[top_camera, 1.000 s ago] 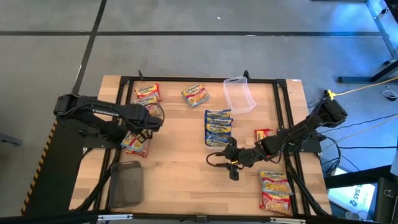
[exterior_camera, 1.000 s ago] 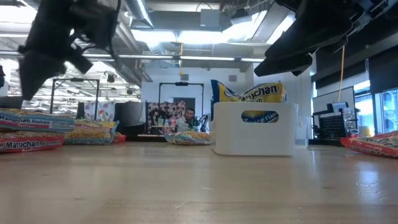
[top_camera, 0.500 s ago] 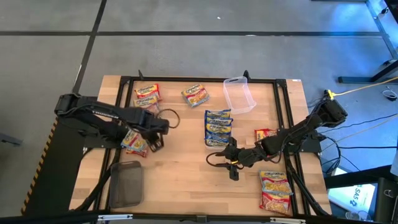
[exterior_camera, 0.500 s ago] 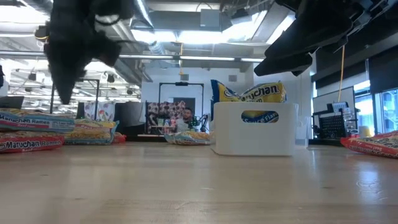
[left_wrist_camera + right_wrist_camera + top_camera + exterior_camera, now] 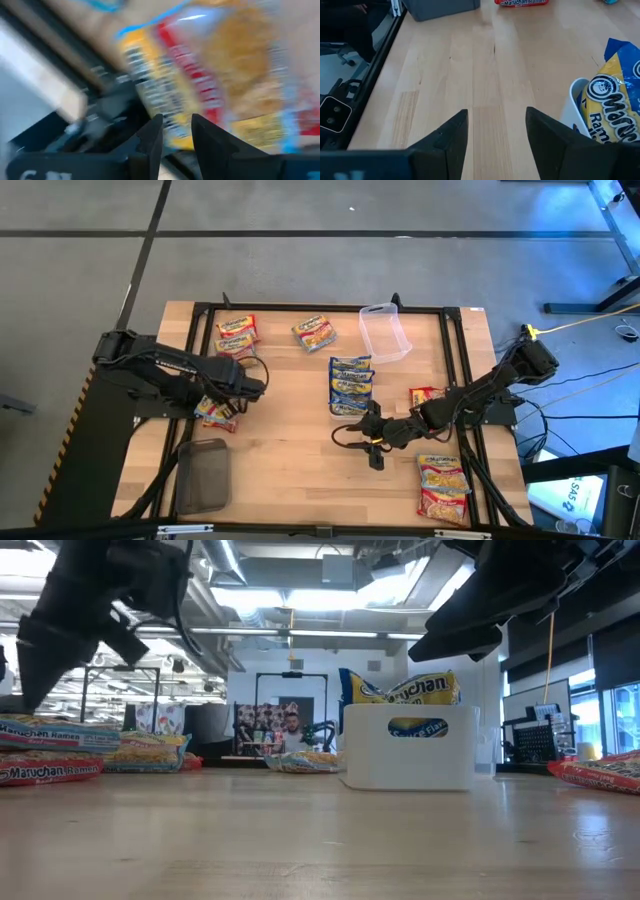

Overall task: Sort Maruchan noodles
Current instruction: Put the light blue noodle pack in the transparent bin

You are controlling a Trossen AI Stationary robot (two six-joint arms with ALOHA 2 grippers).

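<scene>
The Maruchan noodles lie in groups on the wooden table: a red-bordered stack point(image 5: 237, 332) and a loose packet point(image 5: 314, 332) at the far side, blue ones in a white tray point(image 5: 350, 385), a red one point(image 5: 425, 395), a stack point(image 5: 442, 485) at the near right, and packets point(image 5: 213, 412) by the left edge. My left gripper point(image 5: 236, 398) hangs over those left packets, pointing steeply down, open by a narrow gap point(image 5: 175, 132), with a blue-bordered packet point(image 5: 210, 75) blurred below it. My right gripper point(image 5: 340, 436) waits open just near of the white tray, with bare wood between its fingers point(image 5: 496, 120).
A clear plastic tub point(image 5: 385, 332) stands at the far side, right of the middle. A dark grey bin point(image 5: 203, 475) sits at the near left corner. A black frame point(image 5: 455, 360) runs along the table's edges. Bare wood lies across the middle and near part.
My left gripper has swung from above the table's left middle toward the near edge and a little down, first drifting right, then back left. It now stands over the packets by the left edge. Its cable loop has swung with it. No packet has moved.
</scene>
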